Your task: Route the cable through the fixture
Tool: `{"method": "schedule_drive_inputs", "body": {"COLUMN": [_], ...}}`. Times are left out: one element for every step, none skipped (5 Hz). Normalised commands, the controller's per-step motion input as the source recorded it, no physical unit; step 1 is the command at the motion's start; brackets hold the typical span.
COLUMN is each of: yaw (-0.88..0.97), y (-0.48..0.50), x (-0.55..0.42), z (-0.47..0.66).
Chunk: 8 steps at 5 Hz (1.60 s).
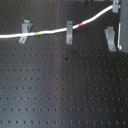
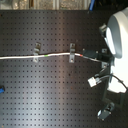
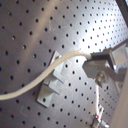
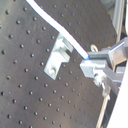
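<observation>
The white cable runs from the first exterior view's left across the front of the left clip and through the middle clip. Its green band lies between those two clips. Its red band sits just past the middle clip. From there the cable rises to my gripper, which is shut on it partway along. The right clip stands below that stretch with no cable in it. In both wrist views the cable passes over a clip and runs on through my gripper.
Everything stands on a black perforated board. The white arm covers the second exterior view's right side, with a white connector hanging beside it. A small blue object sits at the second exterior view's left edge.
</observation>
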Motion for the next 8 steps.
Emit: {"method": "schedule_drive_inputs", "body": {"yaw": [0.48,-0.35,-0.71,-0.65,-0.55,0.07,0.52,0.64], "y": [0.267,-0.453,-0.300,-0.240,-0.239,0.073,0.167,0.128], "x": [0.380,-0.009,-0.109,-0.056,-0.159,-0.215,-0.268,-0.257], "z": [0.03,-0.07,0.00,0.08,0.28,0.31,0.29,0.25]}}
